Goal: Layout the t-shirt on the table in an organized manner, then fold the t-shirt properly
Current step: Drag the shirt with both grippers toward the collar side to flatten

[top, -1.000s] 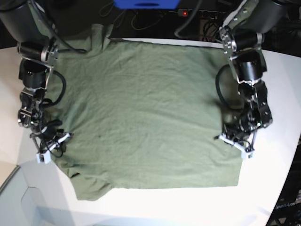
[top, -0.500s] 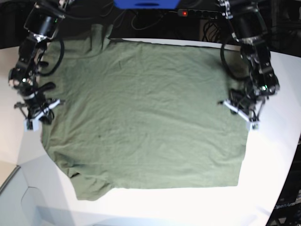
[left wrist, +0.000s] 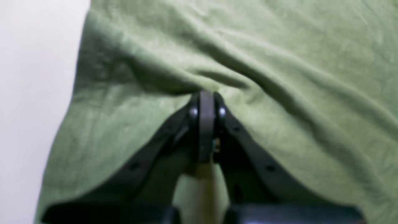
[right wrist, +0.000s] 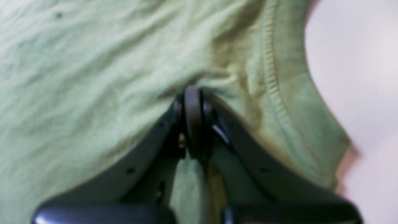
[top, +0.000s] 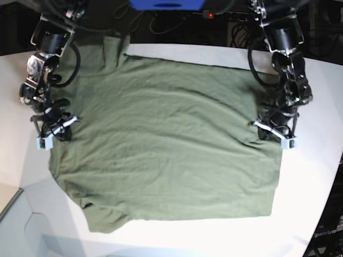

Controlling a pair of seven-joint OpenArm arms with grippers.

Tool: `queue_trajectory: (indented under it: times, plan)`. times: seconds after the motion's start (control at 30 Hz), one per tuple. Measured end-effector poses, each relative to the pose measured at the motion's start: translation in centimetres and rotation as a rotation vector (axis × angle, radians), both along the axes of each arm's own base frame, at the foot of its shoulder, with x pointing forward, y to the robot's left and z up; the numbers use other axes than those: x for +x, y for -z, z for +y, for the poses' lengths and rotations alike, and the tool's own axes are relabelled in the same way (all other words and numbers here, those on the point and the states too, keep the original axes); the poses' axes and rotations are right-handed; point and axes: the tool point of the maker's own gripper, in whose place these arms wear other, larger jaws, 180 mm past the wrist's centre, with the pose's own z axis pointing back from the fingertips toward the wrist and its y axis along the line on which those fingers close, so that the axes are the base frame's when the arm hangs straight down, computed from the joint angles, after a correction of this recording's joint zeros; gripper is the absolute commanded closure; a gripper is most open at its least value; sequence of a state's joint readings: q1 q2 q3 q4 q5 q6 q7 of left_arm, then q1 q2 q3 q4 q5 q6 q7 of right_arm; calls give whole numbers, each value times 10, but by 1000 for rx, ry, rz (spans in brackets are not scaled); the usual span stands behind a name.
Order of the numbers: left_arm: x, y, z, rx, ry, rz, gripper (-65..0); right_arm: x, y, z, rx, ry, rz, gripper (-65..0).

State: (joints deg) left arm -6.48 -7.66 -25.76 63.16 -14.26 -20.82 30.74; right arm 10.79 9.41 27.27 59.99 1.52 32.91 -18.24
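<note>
The worktop (top: 316, 96) is seen as a broad white surface, bare at the 3 and 9 o'clock margins. The t-shirt (top: 166, 139) is spread over most of it, largely flat, with a bunched sleeve at 7 o'clock and another reaching past the far edge at 11 o'clock.

The left gripper (top: 273, 131) is placed at the 3 o'clock edge of the cloth; in the left wrist view its fingers (left wrist: 206, 105) are clenched on a pinched ridge of fabric. The right gripper (top: 52, 130) is placed at the 9 o'clock edge; its fingers (right wrist: 192, 102) are likewise clamped on a fold just beside a stitched hem.

Risks judged: only a thin pinch appears held, so fabric may slip out under tension. Uneven pulling between the arms could skew the layout. The 7 o'clock sleeve may be folded in crumpled if left unsmoothed.
</note>
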Motion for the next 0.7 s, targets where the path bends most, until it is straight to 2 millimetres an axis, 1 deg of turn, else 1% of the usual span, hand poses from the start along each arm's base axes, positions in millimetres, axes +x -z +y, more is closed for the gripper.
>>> queue_trajectory:
  times: [0.1, 0.23, 0.33, 0.47, 0.5, 0.63, 0.7]
  plan:
    - [2, -2, 0, 5, -1, -3, -1, 13, -4, -4, 6, 3, -18, 0]
    - [-1, -5, 0, 27, 19, 39, -1, 32, -4, -4, -9, -39, -2, 0]
    - [-2, -8, 1, 38, 23, 59, -1, 41, -7, -3, -4, -40, -9, 0]
    - [-4, -11, 3, 61, 30, 65, -1, 39, -10, -1, -23, -45, -22, 0]
    - [-5, -11, 5, 61, 30, 68, -1, 38, -14, -2, -33, -47, -32, 0]
    - [-5, -13, 11, 79, 29, 72, -1, 29, -32, -7, -95, -52, -79, 0]
    - [-7, -16, 14, 99, 36, 96, -1, 25, -46, -4, -117, -45, -124, 0]
